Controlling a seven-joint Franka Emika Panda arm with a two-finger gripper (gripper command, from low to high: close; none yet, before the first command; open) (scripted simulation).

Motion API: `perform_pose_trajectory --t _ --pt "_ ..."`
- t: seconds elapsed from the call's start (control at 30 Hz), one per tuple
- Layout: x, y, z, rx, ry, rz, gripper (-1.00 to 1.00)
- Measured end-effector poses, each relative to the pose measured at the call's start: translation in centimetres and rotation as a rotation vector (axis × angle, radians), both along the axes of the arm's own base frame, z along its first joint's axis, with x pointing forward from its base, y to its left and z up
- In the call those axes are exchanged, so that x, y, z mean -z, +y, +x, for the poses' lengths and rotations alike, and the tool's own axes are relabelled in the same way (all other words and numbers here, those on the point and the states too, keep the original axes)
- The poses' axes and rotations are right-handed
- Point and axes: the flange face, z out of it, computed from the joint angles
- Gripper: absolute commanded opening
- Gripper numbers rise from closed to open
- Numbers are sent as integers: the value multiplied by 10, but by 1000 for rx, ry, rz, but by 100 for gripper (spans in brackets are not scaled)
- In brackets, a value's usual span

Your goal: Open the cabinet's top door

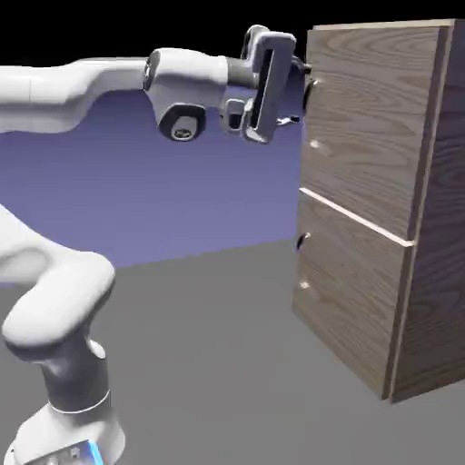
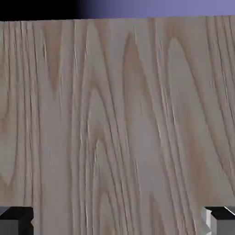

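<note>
Backdrop: plain blue-violet [image 1: 182, 195], going to black along the top of the exterior view.
Floor: bare grey [image 1: 218, 363], spreading under the robot and the cabinet.
Cabinet: brown wood grain [image 1: 445, 227], standing at the exterior view's right — two doors, one above the other.
Top door: the upper panel [image 1: 372, 118], closed or nearly so; which of the two, I cannot tell.
Top handle: small, dark and curved [image 1: 310, 94], on the top door near its edge at the exterior view's left, close to the gripper.
Lower door: the panel below [image 1: 354, 281], parted from the top door by a pale line.
Lower handle: curved like the other [image 1: 302, 242], near the same side edge.
Arm: white [image 1: 68, 95], reaching in from the exterior view's left, high up, with its hand beside the top door.
Gripper: fingers spread wide, nothing between them [image 2: 118, 221]; whether a tip touches the door or handle, I cannot tell.
Hand view: wood grain fills nearly all of it, with black and blue-violet above the wood's upper edge — one grey fingertip in each bottom corner.
</note>
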Motion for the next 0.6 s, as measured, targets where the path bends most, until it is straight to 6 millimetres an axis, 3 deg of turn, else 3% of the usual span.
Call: perform_pose_trajectory --t 0.3,0.6 --pt "9 62 14 25 -144 527 0" --pt "62 123 50 28 -198 1064 0"
